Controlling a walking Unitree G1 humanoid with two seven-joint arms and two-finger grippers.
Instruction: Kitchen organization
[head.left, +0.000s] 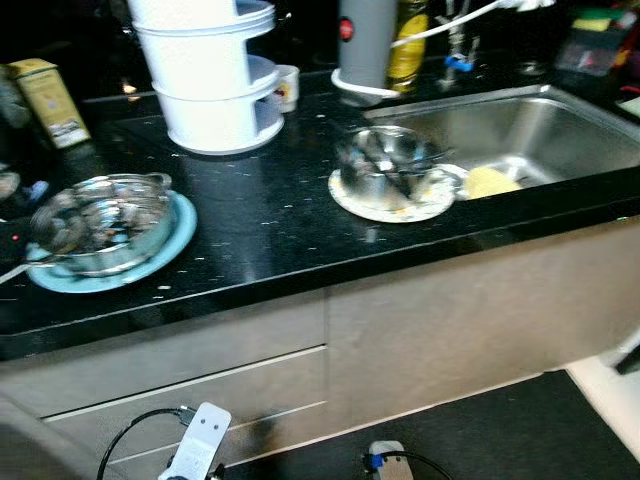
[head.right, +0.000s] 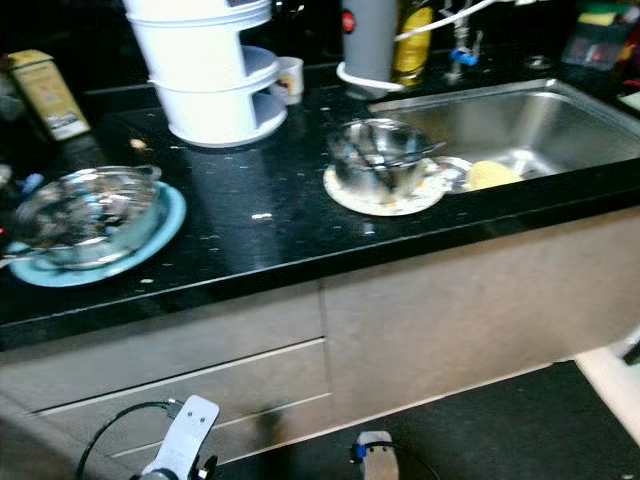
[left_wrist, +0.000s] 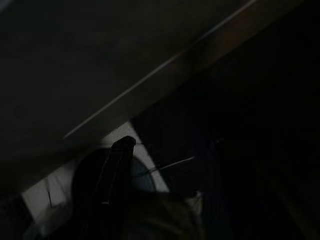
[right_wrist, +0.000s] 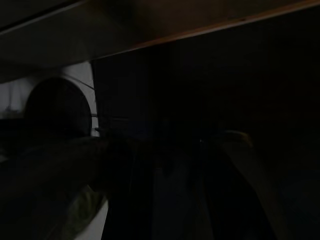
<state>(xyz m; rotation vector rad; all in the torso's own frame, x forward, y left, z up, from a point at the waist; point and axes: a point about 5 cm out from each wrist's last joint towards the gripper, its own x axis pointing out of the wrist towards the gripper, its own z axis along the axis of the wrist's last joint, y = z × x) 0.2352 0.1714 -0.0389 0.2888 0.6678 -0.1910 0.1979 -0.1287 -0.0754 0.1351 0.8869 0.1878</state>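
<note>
- Left eye view: a black worktop runs across the scene; a steel bowl sits on a blue plate toward the robot's left, and a second steel bowl with utensils inside sits on a white plate just beside the sink. A yellow sponge lies at the sink's near edge. Behind stand a white tiered container, a small cup, a grey cylinder and a yellow box
- Right eye view: same layout; both arms hang low in front of the cabinet, the left end effector and the right end effector near the bottom edge, well apart from the dishes; I cannot tell whether either is wide or narrow
- Left wrist view: very dark; one black finger shows against a pale patch, and its spread is not readable
- Right wrist view: very dark, with a cabinet edge overhead; the fingers cannot be made out
- Handling, as a judgement: the steel bowls look stiff, light and slippery, and would likely slide on their plates; the rim seems the best place to pinch. The plates look breakable, so lifting each bowl off first seems safer than moving a stack. Loose utensils may rattle or tip out
</note>
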